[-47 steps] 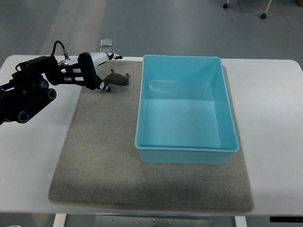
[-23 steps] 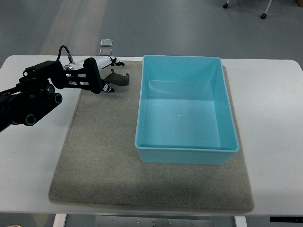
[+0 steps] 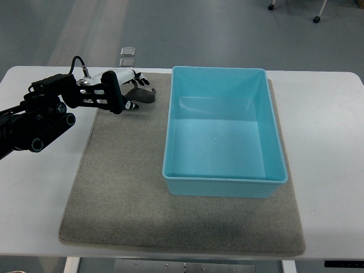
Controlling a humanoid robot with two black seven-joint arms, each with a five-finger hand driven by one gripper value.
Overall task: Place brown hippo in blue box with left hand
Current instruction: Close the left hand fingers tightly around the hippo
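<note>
The blue box [image 3: 224, 132] sits empty on the grey mat [image 3: 125, 187] on the white desk [image 3: 324, 142], while the left robot hand [image 3: 126, 91] reaches over the brown hippo [image 3: 145, 95] lying just left of the box, though whether its fingers grip it cannot be told.

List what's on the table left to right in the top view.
Left arm → left robot hand → brown hippo → blue box. All but the arm sit over the grey mat; the box is empty.
</note>
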